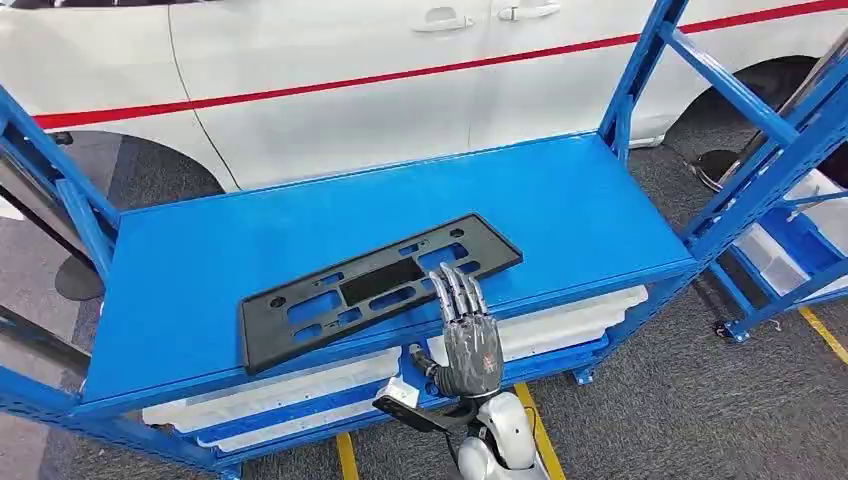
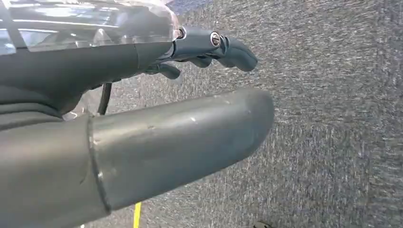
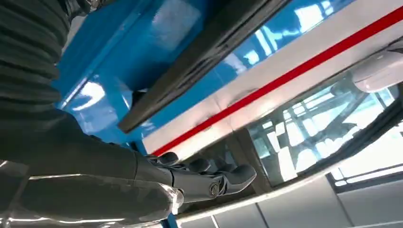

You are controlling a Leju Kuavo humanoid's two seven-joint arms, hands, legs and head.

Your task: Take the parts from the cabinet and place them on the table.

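Observation:
A flat black plate-shaped part [image 1: 370, 285] with several cut-outs lies on the blue shelf [image 1: 560, 200] of the cabinet, close to its front edge. My right hand [image 1: 468, 340] is held up in front of the shelf, holding nothing. Its straight fingers [image 1: 455, 285] reach over the part's near edge; I cannot tell whether they touch it. In the right wrist view the hand [image 3: 190, 178] is below the part's dark edge [image 3: 204, 61]. My left hand [image 2: 142, 95] hangs over the grey carpet with its fingers [image 2: 228, 47] loosely bent and nothing in it.
A white car [image 1: 350, 80] with a red stripe stands right behind the cabinet. White trays [image 1: 290, 395] sit on the level under the shelf. Blue uprights [image 1: 640, 70] frame the shelf's right end, and another blue rack [image 1: 790, 200] stands further right. Yellow floor tape [image 1: 345, 455] runs below.

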